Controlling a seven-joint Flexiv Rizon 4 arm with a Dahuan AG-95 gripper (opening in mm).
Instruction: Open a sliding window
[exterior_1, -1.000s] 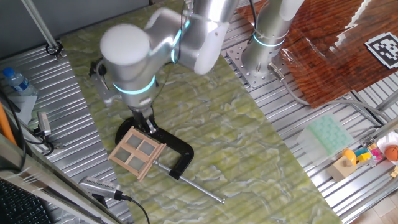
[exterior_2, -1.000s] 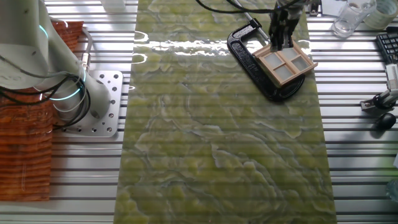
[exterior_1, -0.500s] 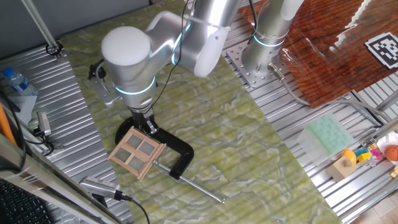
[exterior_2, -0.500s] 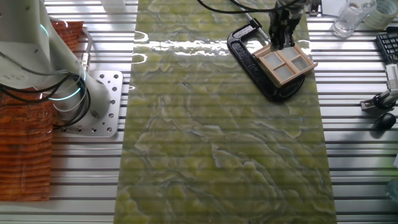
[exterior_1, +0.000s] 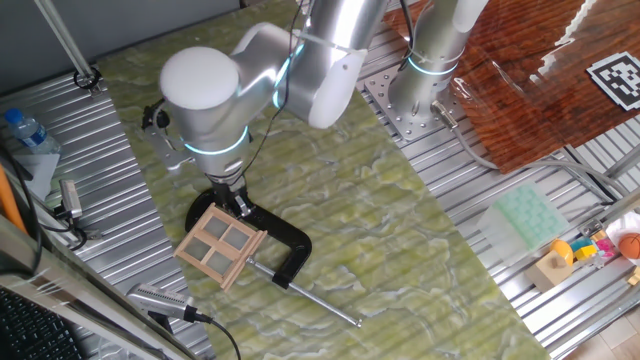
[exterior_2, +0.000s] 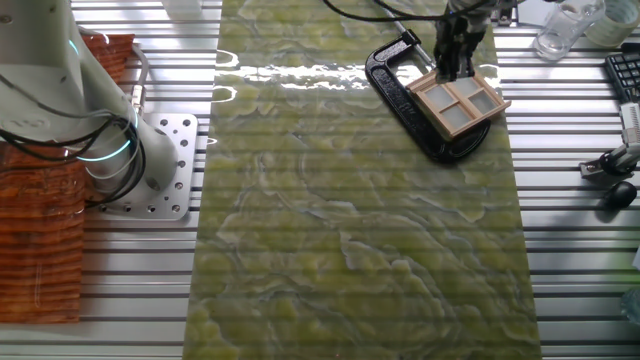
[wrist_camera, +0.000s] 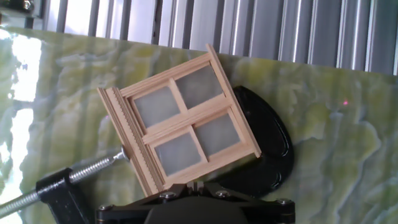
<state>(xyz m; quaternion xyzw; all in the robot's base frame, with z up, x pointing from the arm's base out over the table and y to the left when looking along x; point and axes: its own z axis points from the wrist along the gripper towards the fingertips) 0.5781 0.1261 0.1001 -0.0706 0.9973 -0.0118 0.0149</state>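
The sliding window (exterior_1: 221, 245) is a small tan wooden frame with four greyish panes. It lies flat on the green mat, resting on a black C-clamp (exterior_1: 292, 242). It also shows in the other fixed view (exterior_2: 460, 103) and the hand view (wrist_camera: 183, 121). My gripper (exterior_1: 238, 206) points down at the window's edge nearest the arm, its fingertips together. In the hand view the gripper (wrist_camera: 194, 185) sits at the bottom edge, jaws closed against the frame's lower rail. In the other fixed view the gripper (exterior_2: 452, 70) stands over the window's far edge.
The clamp's steel screw rod (exterior_1: 322, 303) runs out over the mat toward the front. A water bottle (exterior_1: 22, 128) and hand tools (exterior_1: 165, 300) lie on the metal table at the left. A green tray (exterior_1: 525, 218) and toys (exterior_1: 590, 250) are at the right.
The arm's upper body has shifted slightly to the left. The gripper stays at the window's edge and the window has not visibly moved.
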